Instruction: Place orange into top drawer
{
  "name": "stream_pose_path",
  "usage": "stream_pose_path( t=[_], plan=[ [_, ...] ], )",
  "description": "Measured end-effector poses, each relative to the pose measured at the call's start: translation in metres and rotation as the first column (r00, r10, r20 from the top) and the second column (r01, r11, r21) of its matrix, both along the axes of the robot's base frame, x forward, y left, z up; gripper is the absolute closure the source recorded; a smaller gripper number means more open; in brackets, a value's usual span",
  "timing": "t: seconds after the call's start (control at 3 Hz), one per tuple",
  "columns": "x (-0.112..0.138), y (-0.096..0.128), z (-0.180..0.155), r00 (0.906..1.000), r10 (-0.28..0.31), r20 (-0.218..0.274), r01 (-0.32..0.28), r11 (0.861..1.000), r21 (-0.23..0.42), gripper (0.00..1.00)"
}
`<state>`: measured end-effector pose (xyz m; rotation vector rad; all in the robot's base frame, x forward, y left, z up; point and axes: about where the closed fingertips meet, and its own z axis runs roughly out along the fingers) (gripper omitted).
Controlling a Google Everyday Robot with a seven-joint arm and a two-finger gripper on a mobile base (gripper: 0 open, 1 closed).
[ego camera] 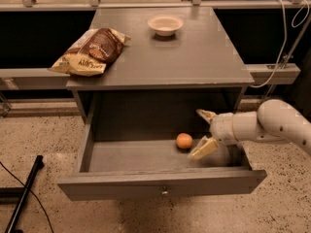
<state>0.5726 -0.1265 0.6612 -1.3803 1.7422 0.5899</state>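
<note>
The orange (184, 141) lies on the floor of the open top drawer (160, 186), right of its middle. The drawer is grey, pulled out, with a small metal knob (164, 192) on its front panel. My gripper (202, 132) is inside the drawer just right of the orange, open, with one finger above and one below. It does not touch the orange. The white arm (272, 126) reaches in from the right.
A white bowl (165, 25) and a brown chip bag (91, 51) lie on the grey cabinet top (194, 57). A black bar (22, 193) lies on the speckled floor at left. White cables (286, 42) hang at right.
</note>
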Motion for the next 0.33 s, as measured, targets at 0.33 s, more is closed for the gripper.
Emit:
stream_pose_path(
  t=[0.33],
  plan=[
    [-0.0257,-0.0183,0.0652,0.9917,0.023,0.126,-0.016,0.998,-0.057,0.00]
  ],
)
